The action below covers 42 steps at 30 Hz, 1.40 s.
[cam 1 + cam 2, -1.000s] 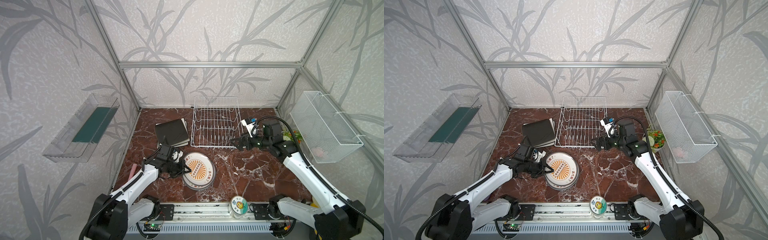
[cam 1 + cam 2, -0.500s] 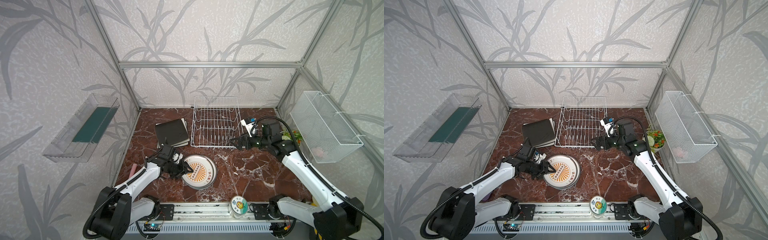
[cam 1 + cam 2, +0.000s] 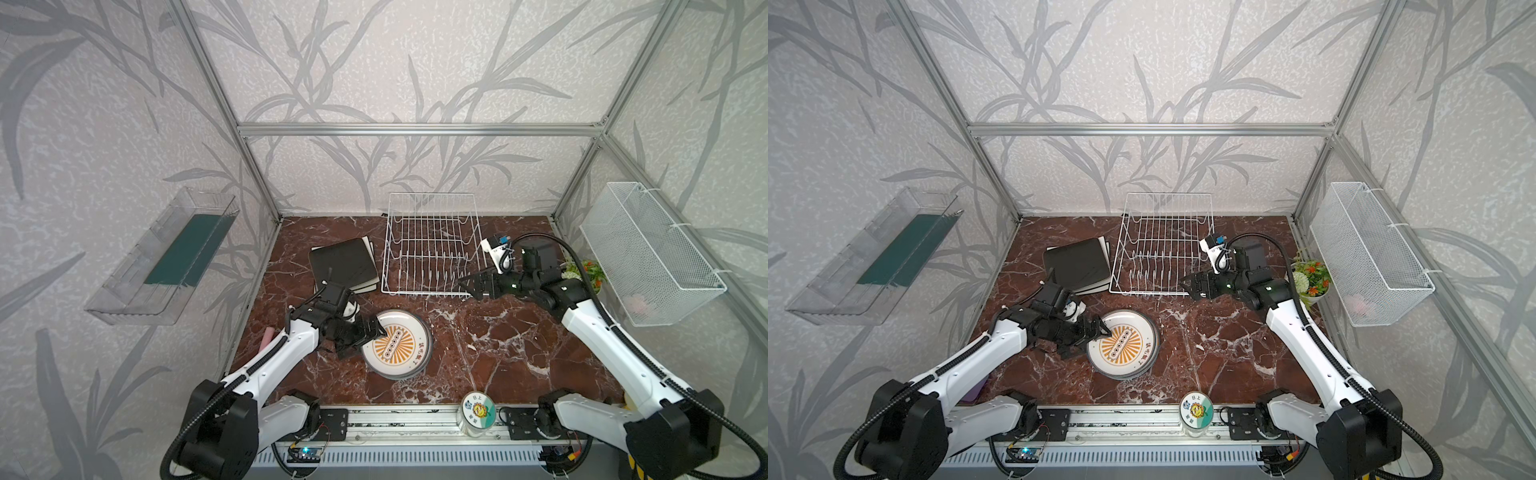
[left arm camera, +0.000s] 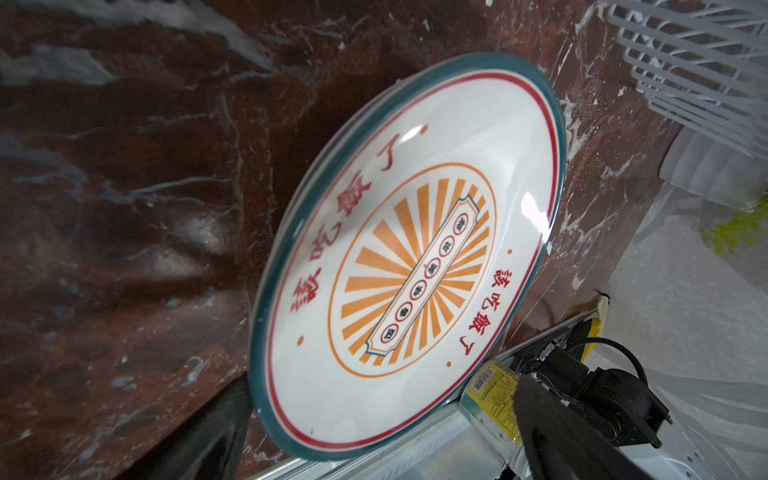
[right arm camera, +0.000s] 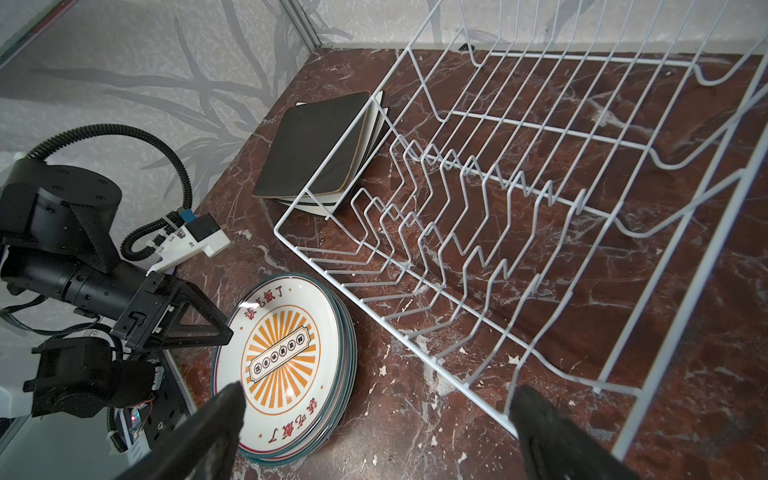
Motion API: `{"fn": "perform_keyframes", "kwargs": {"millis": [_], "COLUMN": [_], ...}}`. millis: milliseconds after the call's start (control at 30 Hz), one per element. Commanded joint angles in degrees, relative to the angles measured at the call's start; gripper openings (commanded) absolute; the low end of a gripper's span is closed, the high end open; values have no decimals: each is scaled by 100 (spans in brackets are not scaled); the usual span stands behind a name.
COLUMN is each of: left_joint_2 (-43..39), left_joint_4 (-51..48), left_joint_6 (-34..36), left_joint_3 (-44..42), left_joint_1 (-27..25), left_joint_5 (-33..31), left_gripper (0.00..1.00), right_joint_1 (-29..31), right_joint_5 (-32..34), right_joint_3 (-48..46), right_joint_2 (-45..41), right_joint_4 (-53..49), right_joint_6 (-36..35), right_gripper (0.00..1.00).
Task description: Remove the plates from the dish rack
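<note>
Since 1 second ago the left end effector (image 3: 365, 338) has let go and spread its jaws wide, empty, at the left rim of the round sunburst plates (image 3: 395, 345), whose top plate now lies flat on the stack on the red-brown marbled worktop (image 3: 478, 340). Behind them the white wire dish rack (image 3: 432, 245) stands by the leaf-patterned back wall (image 3: 415, 174), a black square plate (image 3: 343, 264) topping a pile just left of it, and the right end effector (image 3: 467, 287) hangs wide open and empty at the rack's near right corner. A clear shelf (image 3: 162, 257) hangs on the left wall (image 3: 104, 166), a mesh basket (image 3: 648, 253) on the right.
</note>
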Motion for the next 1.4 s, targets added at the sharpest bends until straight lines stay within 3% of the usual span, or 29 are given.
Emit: {"fn": "perform_keyframes", "kwargs": {"millis": [0,467,867,1367], "left_joint_2": [8,-71,327,854], "left_joint_4": [-434,-1116,198,715], "left_joint_6": [54,309,81,-40], "left_joint_3": [285,934,165,219], "left_joint_1": [-2,-2,-26,-335], "left_joint_5": [-418,-1065,-867,-677], "left_gripper": [99,99,99,99], "right_joint_1": [26,26,21,25], "right_joint_5": [105,334,523,515], "right_joint_3": [137,92,45,17], "right_joint_2": [-79,-140,-282,-238], "right_joint_4": [64,61,56,50], "right_joint_6": [-58,-90,-129,-100], "right_gripper": [99,99,99,99]}}
